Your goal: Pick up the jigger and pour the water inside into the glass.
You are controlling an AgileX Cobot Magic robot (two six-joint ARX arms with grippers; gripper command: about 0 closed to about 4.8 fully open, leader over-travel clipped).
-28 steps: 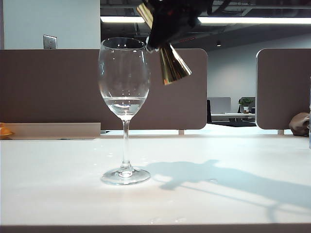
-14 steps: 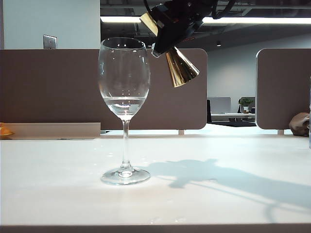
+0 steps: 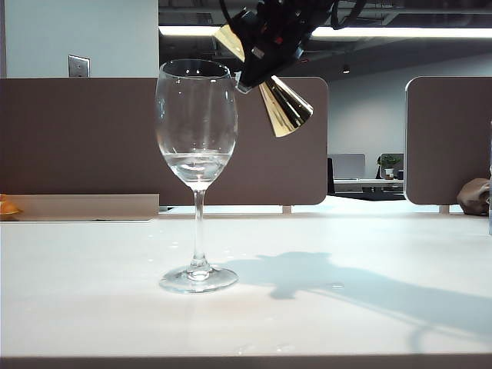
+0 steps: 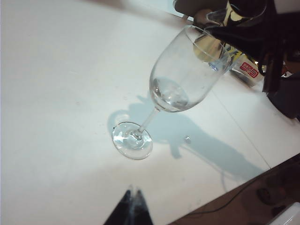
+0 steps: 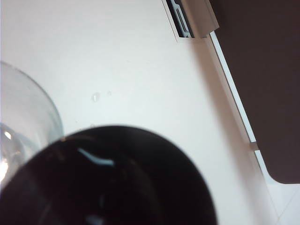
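Note:
The glass (image 3: 196,115) stands upright on the white table (image 3: 346,323), with water (image 3: 198,163) low in its bowl. Just right of its rim, my right gripper (image 3: 265,46) is shut on the waist of the gold jigger (image 3: 286,109). The jigger is tilted, its short cup toward the rim and its long cone down to the right. The right wrist view shows the jigger's dark cone (image 5: 117,183) close up beside the glass (image 5: 23,117); the fingers are hidden there. In the left wrist view the glass (image 4: 183,70) stands beyond my left gripper (image 4: 132,191), which is shut, empty and well short of the foot.
Brown partition panels (image 3: 77,138) line the table's far edge. A small orange object (image 3: 8,206) lies at far left and a brown object (image 3: 473,196) at far right. A box with a red label (image 4: 248,72) sits behind the glass. The table edge (image 4: 243,183) drops to cables.
My right wrist has rolled: the jigger's long cone has swung up and to the right, and its short cup has come down slightly beside the glass rim. The glass and left gripper have not moved.

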